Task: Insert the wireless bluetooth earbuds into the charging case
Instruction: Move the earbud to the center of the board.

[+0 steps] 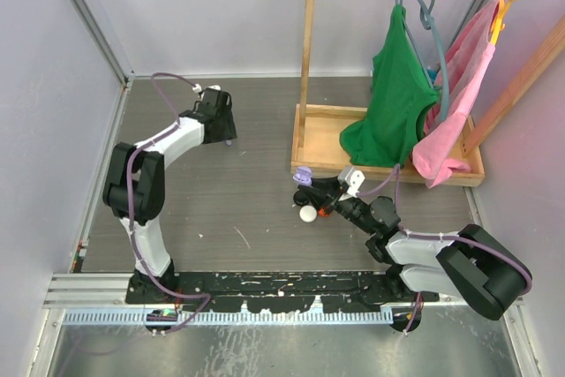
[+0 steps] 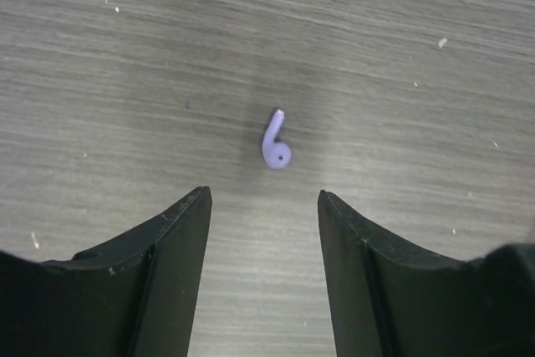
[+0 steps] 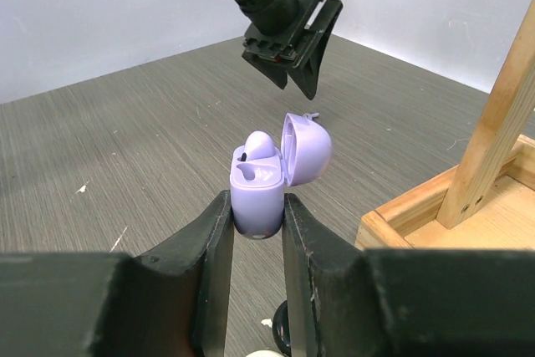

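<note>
Your left pincer (image 2: pixel 263 198) hangs open over the small lilac stemmed plastic earbud (image 2: pixel 276 141), which lies flat on the grey wood-grain tabletop (image 2: pixel 100 56), toward the far edge and left of the middle. The bud sits just ahead of the gap between the two black fingers (image 2: pixel 167 273), touching neither.

Your right pincer (image 3: pixel 256 206) is clamped on the sides of the lilac rounded plastic charging case (image 3: pixel 257 194) near the middle of the tabletop. Its hinged lid (image 3: pixel 306 150) is open and one lilac bud (image 3: pixel 257 145) seems to be in a socket already; the other socket looks free.

Expect the loose bud to be very light, hard and glossy, so it will likely skid or flick away under an off-centre squeeze. Take it across the rounded head, where it is widest, not by the thin stem, and close gently. The case is stiff enough for a firm hold, but keep the fingers low, clear of the lid's hinge.
</note>
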`<action>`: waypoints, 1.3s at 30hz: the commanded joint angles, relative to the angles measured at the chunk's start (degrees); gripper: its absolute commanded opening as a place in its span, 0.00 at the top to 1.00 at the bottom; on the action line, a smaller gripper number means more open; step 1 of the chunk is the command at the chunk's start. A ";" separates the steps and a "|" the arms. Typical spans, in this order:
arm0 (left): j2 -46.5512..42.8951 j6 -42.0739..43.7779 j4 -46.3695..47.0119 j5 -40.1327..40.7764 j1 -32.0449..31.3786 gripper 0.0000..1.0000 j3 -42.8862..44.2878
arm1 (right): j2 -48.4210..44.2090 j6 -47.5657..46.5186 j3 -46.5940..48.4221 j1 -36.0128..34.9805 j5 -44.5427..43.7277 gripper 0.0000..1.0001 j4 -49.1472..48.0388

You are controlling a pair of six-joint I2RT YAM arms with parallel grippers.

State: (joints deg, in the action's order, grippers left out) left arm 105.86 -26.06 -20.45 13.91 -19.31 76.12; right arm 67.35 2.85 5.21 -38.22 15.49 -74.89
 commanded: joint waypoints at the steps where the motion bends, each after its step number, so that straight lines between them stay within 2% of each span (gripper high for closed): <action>1: 4.65 1.31 -3.81 -3.00 1.60 0.46 6.72 | -0.59 -1.07 0.59 -0.26 -0.98 0.94 -2.72; 6: 10.41 2.48 -6.88 -4.06 2.15 0.50 12.18 | -0.51 -1.06 0.72 -0.27 -0.89 0.94 -2.46; 16: 16.67 3.97 -10.30 -4.97 2.30 0.60 17.72 | -0.64 -1.03 0.74 -0.26 -0.90 0.94 -2.19; 20: 17.38 4.33 -11.99 -5.45 2.33 0.69 18.50 | -0.82 -0.99 0.69 -0.22 -0.86 0.94 -2.19; 30: 12.78 5.71 -13.18 -10.00 1.53 0.83 12.37 | -1.04 -0.93 0.76 -0.28 -0.86 0.94 -2.01; 39: 3.74 9.08 -14.80 -11.71 -3.91 0.85 2.79 | -1.86 -1.14 0.59 -0.25 -1.40 0.94 -1.67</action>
State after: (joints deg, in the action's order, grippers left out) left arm 115.28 -19.53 -31.59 4.62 -19.55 82.13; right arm 67.11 2.83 5.21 -38.22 15.46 -74.15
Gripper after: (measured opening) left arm 0.197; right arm 0.314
